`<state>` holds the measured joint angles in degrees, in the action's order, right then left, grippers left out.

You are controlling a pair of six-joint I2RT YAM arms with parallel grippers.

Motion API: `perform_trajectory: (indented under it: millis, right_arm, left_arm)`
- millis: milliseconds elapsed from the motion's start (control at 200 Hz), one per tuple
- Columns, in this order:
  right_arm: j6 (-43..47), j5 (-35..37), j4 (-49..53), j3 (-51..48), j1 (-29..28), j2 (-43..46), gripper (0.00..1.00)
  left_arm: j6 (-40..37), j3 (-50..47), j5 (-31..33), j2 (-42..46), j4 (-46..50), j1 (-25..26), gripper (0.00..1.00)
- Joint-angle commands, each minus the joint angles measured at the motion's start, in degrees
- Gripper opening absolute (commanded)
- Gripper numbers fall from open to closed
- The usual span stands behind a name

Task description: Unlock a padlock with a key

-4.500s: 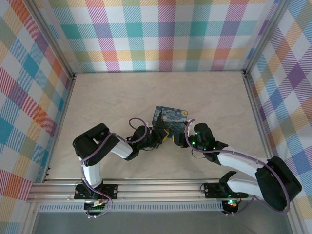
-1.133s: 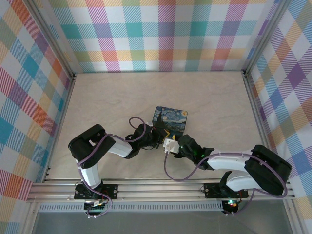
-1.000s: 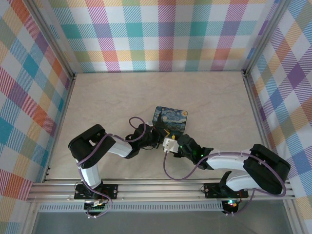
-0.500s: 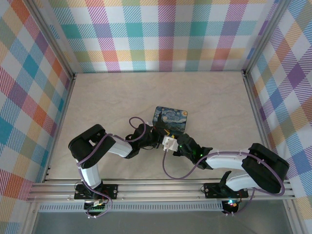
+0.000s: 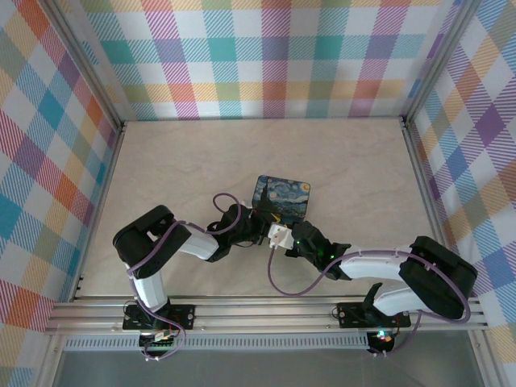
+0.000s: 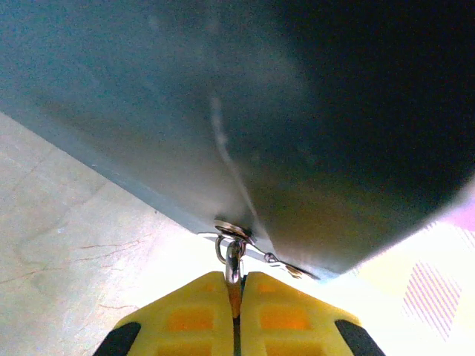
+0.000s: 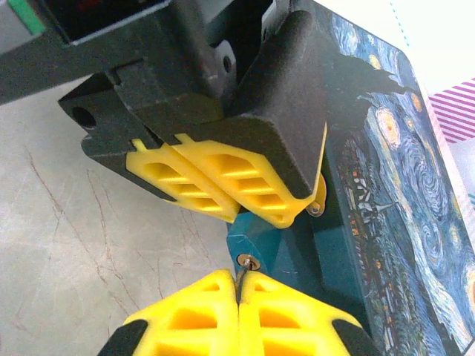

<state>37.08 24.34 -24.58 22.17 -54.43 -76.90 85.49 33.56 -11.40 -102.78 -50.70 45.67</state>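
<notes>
Partly, the pale table (image 5: 185, 161) is covered by both arms, which meet at the near edge of the painted tin (image 5: 282, 197). From the top we cannot make out what lies between the claws, because they are too crowded there. In the left wrist view the tin's dark wall is very close and blurred. The left gripper (image 6: 234, 279) has its yellow fingers pressed together on the padlock (image 6: 232, 254). In the left wrist view we can make out just a small metal loop of it, at the tin's lower edge. The right gripper (image 7: 238, 288) is closed too. It pinches a thin piece, seemingly the key (image 7: 246, 264), at the round metal keyhole of the teal padlock.
</notes>
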Motion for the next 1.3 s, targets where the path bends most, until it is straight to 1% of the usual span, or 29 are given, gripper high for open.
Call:
perform_trajectory:
  millis: [0, 320, 450, 610, 690, 715, 810, 1075, 1295]
  right_arm:
    - [-2.04, 2.05, -1.54, 2.15, -0.27, -0.59, 0.00]
    - [-8.72, 2.90, 1.99, 6.29, -0.57, -0.54, 0.00]
    - [-14.08, 0.60, 5.83, 8.30, -0.67, 0.49, 0.00]
    - [-26.28, -0.76, 4.46, 6.39, -0.67, 1.97, 0.00]
    - [-30.88, -0.89, 3.39, 4.86, -0.67, 2.11, 0.00]
    - [-33.82, -0.87, 3.09, 4.42, -0.66, 2.17, 0.00]
    - [-38.85, -1.83, 2.47, 3.16, -0.67, 2.11, 0.00]
    - [-50.60, -4.35, -1.82, -0.79, -0.61, 2.02, 0.00]
    - [-54.73, -6.25, -4.37, -2.29, -0.49, 0.16, 0.00]
  left_arm:
    - [0.29, 0.80, -0.73, 0.39, -0.11, -0.16, 0.00]
    - [0.34, 0.63, -0.40, 0.67, 0.12, -0.11, 0.00]
    - [0.41, 0.54, -0.23, 0.75, 0.34, 0.01, 0.00]
    - [0.30, 0.46, -0.10, 0.99, 0.64, -0.04, 0.00]
    - [0.29, 0.54, -0.11, 1.01, 0.95, 0.02, 0.00]
    - [0.27, 0.60, -0.11, 1.07, 1.03, 0.01, 0.00]
    - [0.20, 0.63, -0.12, 1.01, 1.10, 0.05, 0.00]
    - [-0.67, 0.98, 0.06, 1.40, 2.72, 0.12, 0.00]
    - [-1.46, 1.16, 0.49, 2.16, 4.26, 0.13, 0.00]
